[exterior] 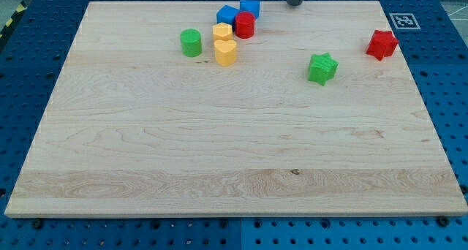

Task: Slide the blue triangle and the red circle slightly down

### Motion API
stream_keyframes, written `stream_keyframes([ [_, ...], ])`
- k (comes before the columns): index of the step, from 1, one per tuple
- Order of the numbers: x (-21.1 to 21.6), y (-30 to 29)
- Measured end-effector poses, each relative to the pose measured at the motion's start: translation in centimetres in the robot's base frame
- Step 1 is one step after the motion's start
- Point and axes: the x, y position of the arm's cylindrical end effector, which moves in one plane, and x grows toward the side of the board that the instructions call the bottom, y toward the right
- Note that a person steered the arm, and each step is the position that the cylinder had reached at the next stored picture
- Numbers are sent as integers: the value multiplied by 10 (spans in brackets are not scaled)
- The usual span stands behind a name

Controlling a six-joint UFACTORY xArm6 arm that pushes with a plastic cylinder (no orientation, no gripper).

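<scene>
The blue triangle (227,14) lies near the view's top, just above the red circle (244,25). A blue cube (250,7) sits to the upper left of the red circle. The dark rod comes in at the view's top edge. My tip (294,3) rests at the board's top edge, about sixty pixels right of the blue triangle and apart from all blocks.
A yellow hexagon (222,31) and a yellow heart (226,52) sit directly below the blue cube. A green circle (191,42) is to their left. A green star (322,67) and a red star (382,44) lie at the right. The wooden board (234,148) rests on a blue perforated table.
</scene>
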Motion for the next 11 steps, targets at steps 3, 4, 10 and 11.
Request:
stream_keyframes([
  [3,2,-93],
  [4,2,-120],
  [10,4,-86],
  [11,19,-86],
])
